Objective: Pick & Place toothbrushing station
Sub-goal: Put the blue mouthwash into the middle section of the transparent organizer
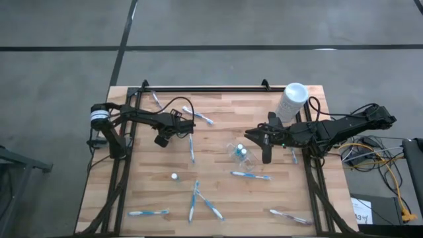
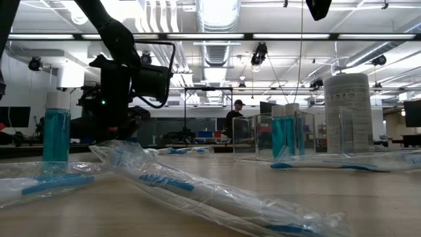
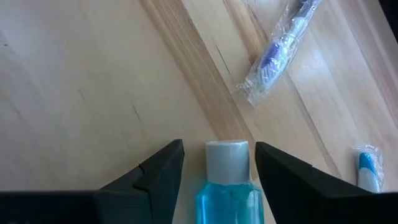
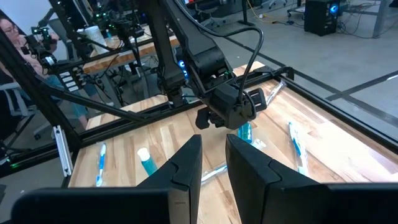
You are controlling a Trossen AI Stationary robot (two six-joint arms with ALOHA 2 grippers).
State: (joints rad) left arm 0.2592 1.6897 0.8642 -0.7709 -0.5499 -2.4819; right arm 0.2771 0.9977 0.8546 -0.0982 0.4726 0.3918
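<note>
A small blue tube with a white cap (image 3: 227, 180) lies between the fingers of my open left gripper (image 3: 219, 149), which points down at the table's far left (image 1: 162, 139). Its cap points away from the wrist. My right gripper (image 4: 214, 140) hangs above the table right of centre (image 1: 266, 156); its fingers stand a narrow gap apart with nothing between them. A clear box (image 1: 239, 152) holding two blue tubes lies beside it. Another tube (image 1: 174, 176) stands alone. Several wrapped toothbrushes (image 1: 250, 175) lie scattered. My left gripper has one finger (image 3: 163, 174) on each side of the tube, coming at it on a slant from above. Bare gaps show beside the tube's cap (image 3: 227, 160). Whether the fingers touch the tube's wider blue body lower down I cannot tell.
A tall white cylinder (image 1: 291, 100) stands at the far right corner. Toothbrushes lie near the front edge (image 1: 149, 212) (image 1: 289, 216), in the middle (image 1: 192, 149) and at the far left (image 1: 198, 117). A black frame rail (image 1: 205, 89) runs along the far edge.
</note>
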